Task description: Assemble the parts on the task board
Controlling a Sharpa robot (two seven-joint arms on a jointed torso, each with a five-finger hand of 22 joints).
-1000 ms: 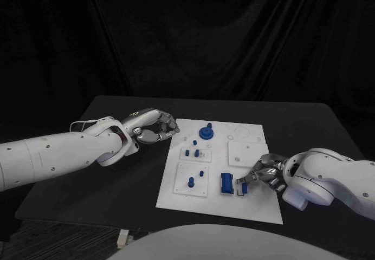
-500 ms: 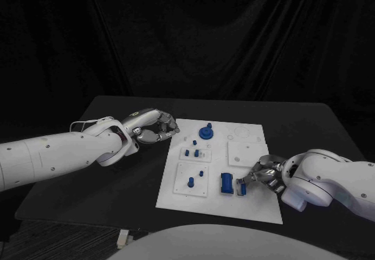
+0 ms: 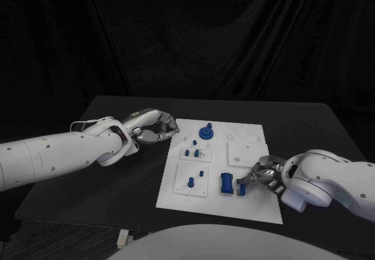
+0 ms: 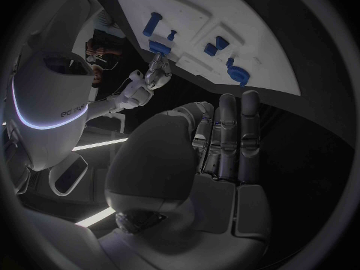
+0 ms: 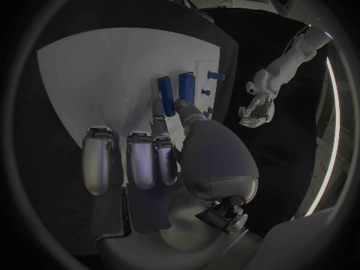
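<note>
The white task board [image 3: 254, 208] lies mid-table. My right hand [image 3: 263, 175] rests over its right side near the front and pinches a short blue bar [image 3: 240, 188] between thumb and a finger. The bar sits just right of a blue block [image 3: 226, 183] standing on the board. In the right wrist view the blue bar [image 5: 165, 95] lies alongside the blue block [image 5: 186, 84], with the fingertips [image 5: 159, 108] at the bar's near end. My left hand [image 3: 153, 127] hovers at the board's far left corner, fingers curled in, holding nothing.
A blue knob [image 3: 206, 131] stands at the board's far end. Two small pegs [image 3: 193, 154] stand in a plate behind a square plate with two more pegs [image 3: 195, 179]. A bare white square plate [image 3: 241, 153] lies beside my right hand. Black table surrounds the board.
My right hand has edged slightly left, bringing the blue bar closer to the blue block. The left arm has stayed still.
</note>
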